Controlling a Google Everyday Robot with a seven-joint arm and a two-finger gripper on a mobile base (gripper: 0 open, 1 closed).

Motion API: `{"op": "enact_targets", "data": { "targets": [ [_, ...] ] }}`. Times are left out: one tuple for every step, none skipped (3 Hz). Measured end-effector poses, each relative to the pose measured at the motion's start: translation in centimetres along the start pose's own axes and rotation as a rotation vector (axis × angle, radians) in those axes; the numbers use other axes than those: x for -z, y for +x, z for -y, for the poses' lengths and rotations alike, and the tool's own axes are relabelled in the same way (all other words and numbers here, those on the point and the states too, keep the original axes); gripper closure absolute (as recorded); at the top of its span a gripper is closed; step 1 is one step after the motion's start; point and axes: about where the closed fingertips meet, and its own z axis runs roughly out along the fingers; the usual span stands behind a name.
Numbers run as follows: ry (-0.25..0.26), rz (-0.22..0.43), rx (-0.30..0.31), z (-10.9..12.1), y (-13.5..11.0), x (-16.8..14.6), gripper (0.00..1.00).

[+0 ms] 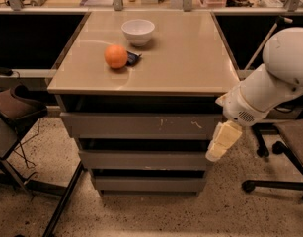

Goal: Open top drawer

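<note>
Grey flat drawer (141,126), scuffed | my cream gripper (222,143) by its right end, grip untellable | orange (116,56), bowl (138,31) above.

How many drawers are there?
3, stacked: the top drawer under the tabletop, the middle drawer below it, the bottom drawer lowest. The gripper hangs beside their right edge.

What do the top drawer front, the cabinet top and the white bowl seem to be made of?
The wide grey top drawer front looks like matte painted metal or laminate; white scuffs suggest a coating. The beige cabinet top seems smooth laminate, softly shiny. The small white bowl could be glazed ceramic or plastic. The cream end effector, beside the drawers' right edge, looks plastic.
</note>
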Motion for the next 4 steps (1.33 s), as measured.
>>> {"op": "enact_targets", "data": {
  "targets": [
    [0.046, 0.064, 0.061, 0.5, -2.5, -0.7, 0.0],
    [0.054, 0.068, 0.066, 0.7, -2.7, -0.7, 0.0],
    [0.123, 0.051, 0.064, 1.4, -3.0, -1.8, 0.0],
    [0.266, 0.001, 0.062, 2.4, -3.4, -3.7, 0.0]
  ]
}}
